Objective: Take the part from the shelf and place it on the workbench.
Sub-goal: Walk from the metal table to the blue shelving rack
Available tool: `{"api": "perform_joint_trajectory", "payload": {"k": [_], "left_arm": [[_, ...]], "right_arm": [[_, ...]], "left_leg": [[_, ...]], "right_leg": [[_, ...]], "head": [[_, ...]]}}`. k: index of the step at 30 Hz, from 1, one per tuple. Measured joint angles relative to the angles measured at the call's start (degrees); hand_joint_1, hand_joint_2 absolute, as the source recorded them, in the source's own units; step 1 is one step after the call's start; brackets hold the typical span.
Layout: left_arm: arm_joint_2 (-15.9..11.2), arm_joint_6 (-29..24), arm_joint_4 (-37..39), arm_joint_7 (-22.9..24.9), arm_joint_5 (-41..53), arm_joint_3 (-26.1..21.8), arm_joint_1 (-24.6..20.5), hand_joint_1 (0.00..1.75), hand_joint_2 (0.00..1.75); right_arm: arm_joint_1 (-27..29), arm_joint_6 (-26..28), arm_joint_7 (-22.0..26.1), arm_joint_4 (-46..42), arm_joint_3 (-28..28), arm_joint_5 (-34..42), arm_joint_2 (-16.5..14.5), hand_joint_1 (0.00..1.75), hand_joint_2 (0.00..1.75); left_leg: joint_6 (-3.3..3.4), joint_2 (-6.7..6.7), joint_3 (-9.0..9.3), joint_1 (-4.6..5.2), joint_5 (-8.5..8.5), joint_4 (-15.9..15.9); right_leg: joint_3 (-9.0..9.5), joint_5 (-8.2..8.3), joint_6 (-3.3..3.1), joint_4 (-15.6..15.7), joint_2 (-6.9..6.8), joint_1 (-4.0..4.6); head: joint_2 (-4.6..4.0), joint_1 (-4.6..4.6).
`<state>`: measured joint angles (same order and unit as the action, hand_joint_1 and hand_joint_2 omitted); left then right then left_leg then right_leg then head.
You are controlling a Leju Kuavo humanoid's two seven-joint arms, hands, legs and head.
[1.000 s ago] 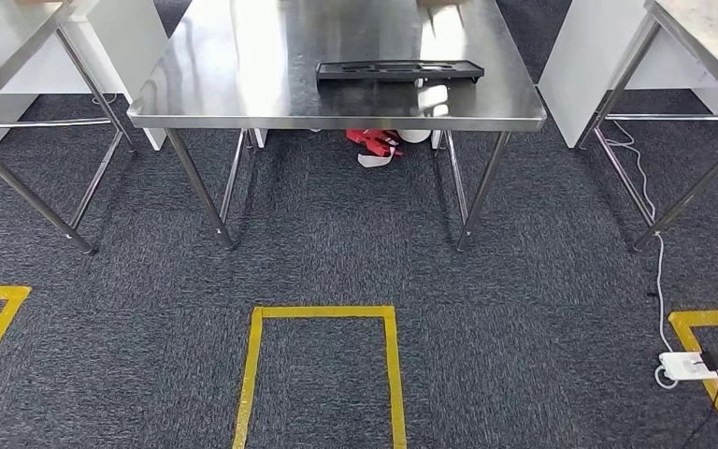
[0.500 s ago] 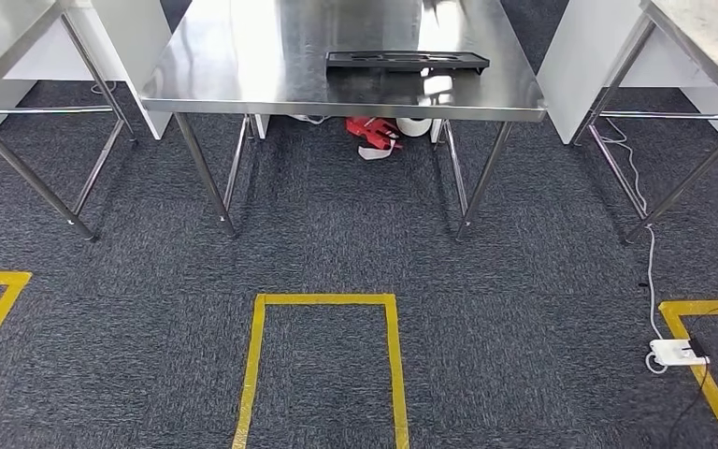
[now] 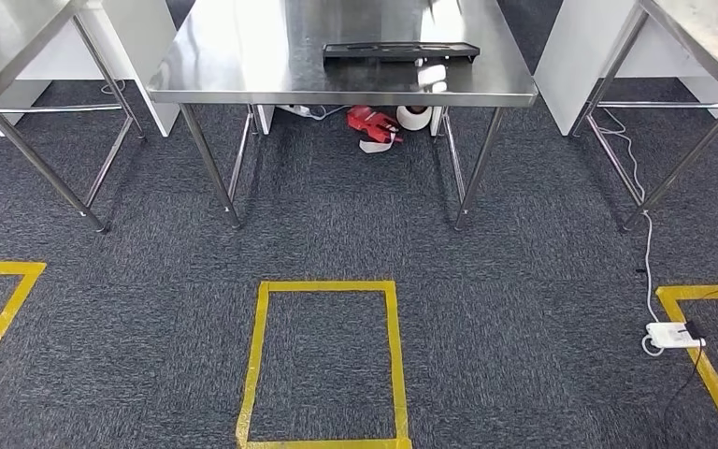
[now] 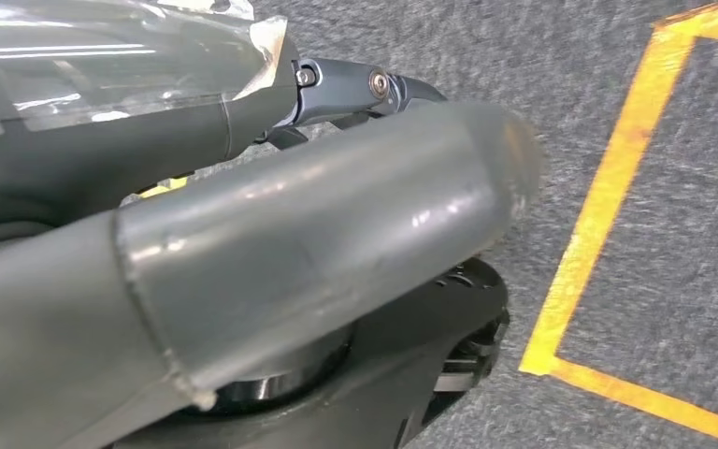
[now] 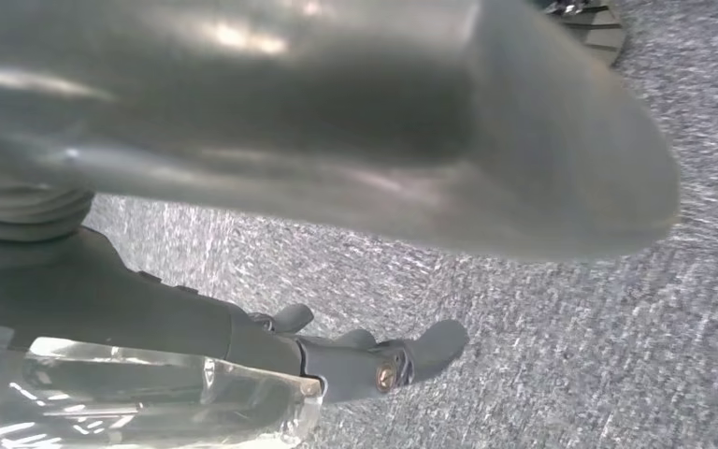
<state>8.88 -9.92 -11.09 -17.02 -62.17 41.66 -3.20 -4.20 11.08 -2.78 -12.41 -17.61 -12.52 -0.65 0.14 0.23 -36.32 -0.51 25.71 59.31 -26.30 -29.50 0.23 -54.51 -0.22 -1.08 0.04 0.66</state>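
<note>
A long black part [image 3: 400, 51] lies flat on the steel workbench [image 3: 243, 79] at the far side of the head view, near the bench's front right. My left hand [image 4: 318, 234] hangs beside my body above the carpet, with the thick grey thumb and dark fingers [image 4: 365, 89] stretched out and nothing in them. My right hand [image 5: 337, 122] hangs the same way, its dark fingers [image 5: 383, 360] apart from the thumb and holding nothing. Both hands are well away from the bench.
Steel tables stand to the left [image 3: 19, 51] and to the right [image 3: 701, 37]. A yellow tape square [image 3: 325, 360] marks the carpet in front of me. A white power strip [image 3: 675, 334] with its cable lies at the right. Red items [image 3: 372, 123] lie under the bench.
The whole picture has shifted: the bench and the tape square now sit higher and a little smaller in the head view, so the camera has moved. The black part has stayed on the bench.
</note>
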Motion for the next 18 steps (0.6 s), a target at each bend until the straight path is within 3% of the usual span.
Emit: {"api": "perform_joint_trajectory", "payload": {"k": [2,3,4,5,6,8,10,13,14,16,18], "left_arm": [[-0.01,-0.02,0.01,0.01,-0.03,0.01,0.04,0.00,0.00],[-0.02,-0.02,0.01,0.01,-0.05,0.01,0.04,0.00,0.00],[-0.02,-0.02,0.01,0.01,-0.07,0.01,0.04,0.00,0.00],[-0.03,-0.02,0.01,0.01,-0.09,0.00,0.04,0.00,0.00],[-0.03,-0.02,0.01,0.01,-0.10,0.00,0.04,0.00,0.00],[-0.04,-0.02,0.01,0.01,-0.10,0.01,-0.02,0.00,0.00],[-0.04,-0.02,0.00,0.01,-0.10,0.00,-0.08,0.00,0.00],[0.03,-0.02,-0.01,0.01,-0.11,0.00,-0.06,0.00,0.00],[0.08,-0.02,-0.01,0.01,-0.13,0.00,-0.10,0.00,0.00],[0.16,-0.02,0.00,0.01,-0.16,0.00,-0.18,0.00,0.00],[0.20,-0.02,0.00,0.01,-0.19,0.00,-0.21,0.00,0.00]], "right_arm": [[0.02,0.00,-0.05,0.00,-0.03,-0.01,-0.09,0.00,0.00],[0.05,0.00,-0.08,0.00,-0.06,-0.01,-0.12,0.00,0.00],[0.07,0.00,-0.12,0.00,-0.09,-0.01,-0.14,0.00,0.00],[0.08,0.00,-0.16,0.00,-0.14,-0.01,-0.17,0.00,0.00],[0.10,0.00,-0.20,0.00,-0.18,-0.01,-0.20,0.00,0.00],[0.09,0.00,-0.24,0.00,-0.26,-0.01,-0.26,0.00,0.00],[0.02,0.00,-0.24,0.00,-0.30,-0.01,-0.34,0.00,0.00],[0.02,0.00,-0.24,0.01,-0.31,-0.01,-0.40,0.00,0.00],[0.06,0.00,-0.24,0.02,-0.31,-0.01,-0.38,0.00,0.00],[0.12,0.00,-0.24,0.04,-0.31,0.00,-0.39,0.00,0.00],[0.14,0.00,-0.24,0.04,-0.31,0.00,-0.45,0.00,0.00]], "left_leg": [[-0.45,-0.13,-1.71,-0.16,5.84,6.38],[-0.66,-0.14,-2.41,-0.20,8.01,10.05],[-0.83,-0.14,-2.61,-0.23,8.84,12.65],[-0.93,-0.13,-1.95,-0.28,8.40,13.43],[-0.96,-0.12,-0.17,-0.35,7.07,11.89],[-0.80,-0.16,5.33,-0.48,4.82,4.49],[-0.27,-0.32,8.61,-0.33,4.54,-0.97],[1.01,-0.34,8.17,0.00,4.02,-2.09],[1.58,-0.26,7.78,-0.03,3.47,-2.27],[2.62,-0.04,6.64,-0.18,2.25,-2.63],[2.95,0.08,5.35,-0.08,1.26,-2.61]], "right_leg": [[-1.12,1.07,-0.96,-0.04,-0.24,0.02],[-1.65,1.57,-1.12,-0.12,-0.34,0.15],[-2.20,2.02,-1.07,-0.29,-0.40,0.24],[-2.79,2.39,-0.93,-0.57,-0.42,0.28],[-3.46,2.66,-0.79,-0.99,-0.42,0.29],[-4.76,2.96,-0.55,-2.07,-0.40,0.34],[-5.67,3.32,-0.04,-2.87,-0.38,0.55],[-6.36,4.18,1.41,-3.08,-0.39,0.76],[-6.86,3.77,1.71,-3.55,-0.31,0.73],[-8.49,0.62,1.58,-6.89,-0.13,0.59],[-10.45,-3.60,1.31,-12.72,-0.02,0.33]], "head": [[0.00,-0.26],[0.00,-0.31],[0.00,-0.29],[0.00,-0.31],[0.00,-0.31],[0.00,-0.33],[0.00,-0.29],[0.00,-0.27],[0.00,-0.31],[0.00,-0.06],[0.00,0.22]]}}
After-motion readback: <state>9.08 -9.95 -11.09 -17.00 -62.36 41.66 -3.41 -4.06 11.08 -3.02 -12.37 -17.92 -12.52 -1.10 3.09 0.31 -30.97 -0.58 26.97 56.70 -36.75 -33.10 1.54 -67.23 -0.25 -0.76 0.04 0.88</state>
